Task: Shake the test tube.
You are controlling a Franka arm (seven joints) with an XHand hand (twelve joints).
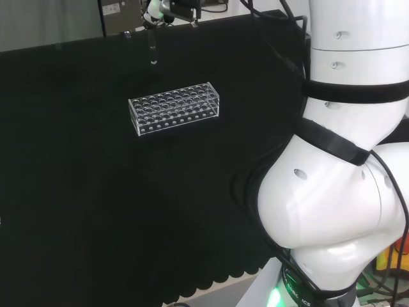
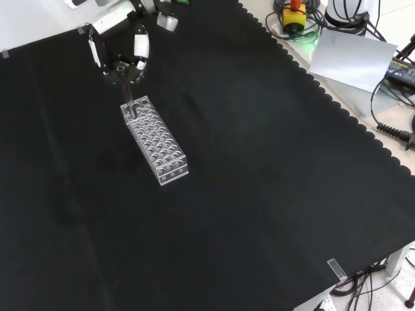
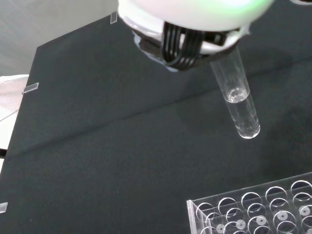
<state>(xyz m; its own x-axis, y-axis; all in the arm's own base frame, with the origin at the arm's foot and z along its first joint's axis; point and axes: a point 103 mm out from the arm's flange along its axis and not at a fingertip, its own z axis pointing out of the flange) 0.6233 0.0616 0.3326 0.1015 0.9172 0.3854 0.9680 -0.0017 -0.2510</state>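
Note:
My hand hangs above the cloth with its fingers curled round the top of a clear test tube. The tube points down at a slant, clear of the rack, and my hand sits at the top edge of the head view. A clear plastic tube rack with many empty holes stands on the cloth below and nearer. In the front view the rack lies just under the tube's tip. The wrist view shows the tube with a little clear liquid in its lower part, above the rack's corner.
The arm's own white links take up the right of the head view. Beyond the cloth's scalloped edge lie cables, a yellow and red button box and a silver sheet. Black cloth stretches wide around the rack.

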